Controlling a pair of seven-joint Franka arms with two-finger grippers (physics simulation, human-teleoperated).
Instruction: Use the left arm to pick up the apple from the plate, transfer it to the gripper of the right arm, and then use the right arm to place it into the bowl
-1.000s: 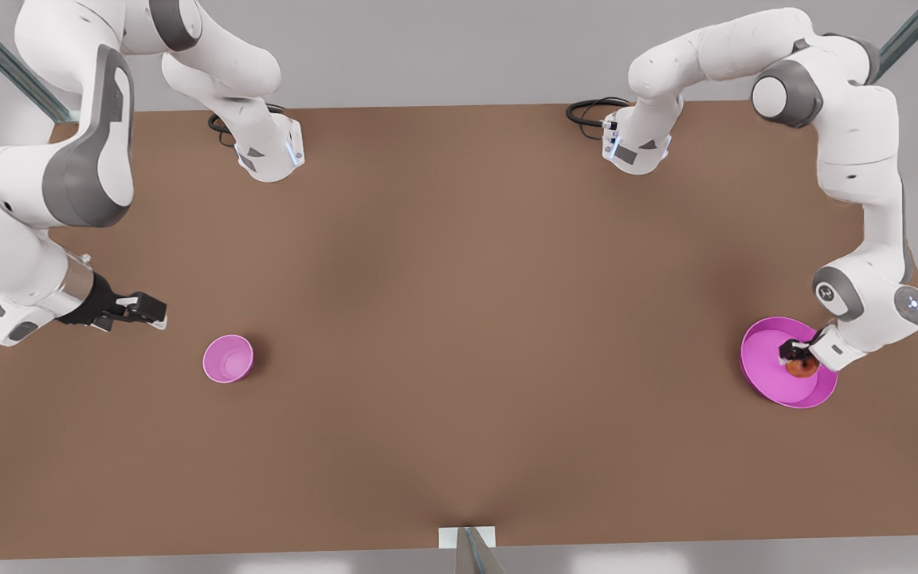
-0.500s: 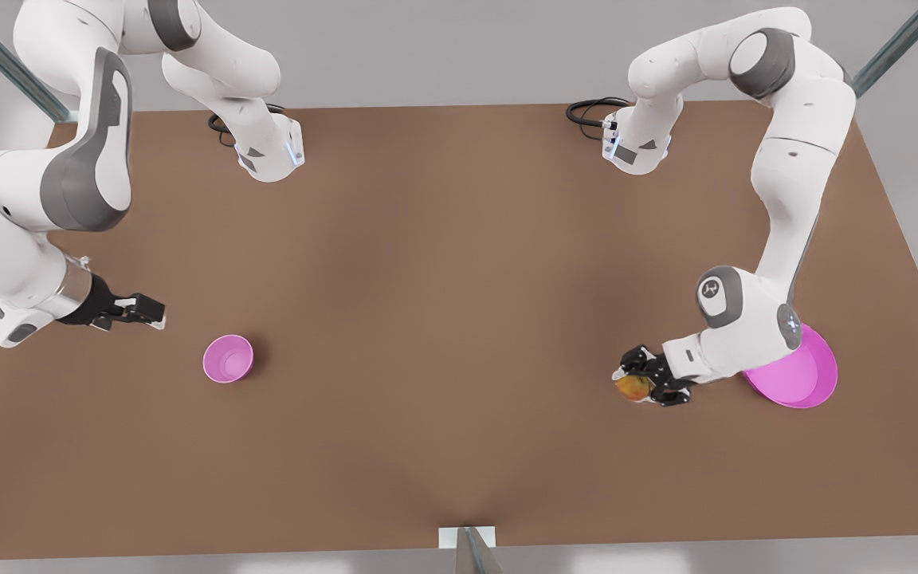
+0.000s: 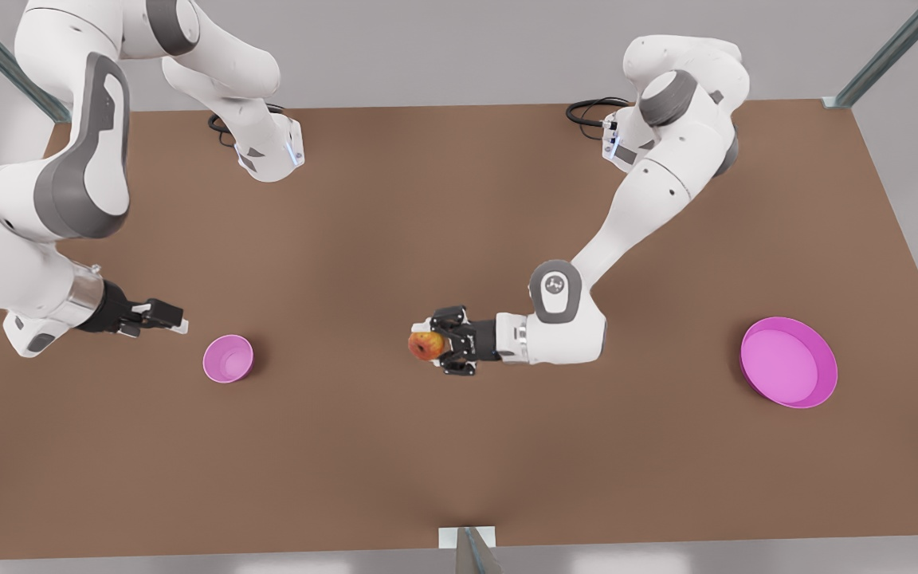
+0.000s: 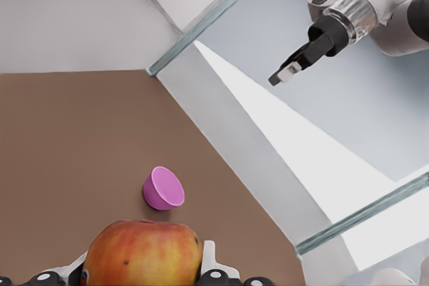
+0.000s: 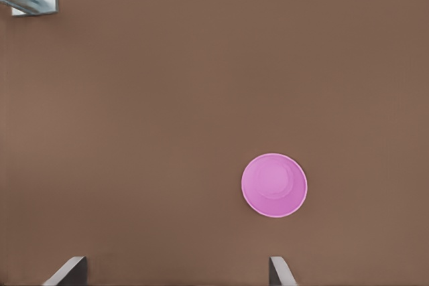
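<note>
Red-and-yellow apple (image 3: 425,346): clamped between the fingers of the left gripper (image 3: 437,345), off the table (image 3: 459,199), near table centre in the front view. Pink plate (image 3: 788,373): empty, well apart at 3 o'clock of the apple. Pink bowl (image 3: 228,360): at 9 o'clock of the apple, empty. Right gripper (image 3: 177,325): fingers apart, just beside the bowl at 10 o'clock of it, well apart from the apple.

Step in hand, as judged: carry to the handover point, pick-up complete, transfer not yet made.

Procedure for a clean handover:

1. Bring the apple toward 9 o'clock to a meeting point between table centre and the bowl; avoid passing directly over the bowl.
2. Present the apple with its free side facing the right gripper. Per the left wrist view, apple (image 4: 143,254) sits at the fingertips with its far side exposed; use that side.
3. Turn the right gripper so that its closing line crosses that of the left gripper, leaving no finger-on-finger contact.
4. Advance the right gripper slowly, fingers wide, until the widest part of the apple lies between the pads.
5. Close the right gripper fully before opening the left one. Never open both together.
6. Withdraw the left gripper straight back toward 3 o'clock.

Caution: round, smooth fruit; likely to roll or slip under an off-centre pinch.
</note>
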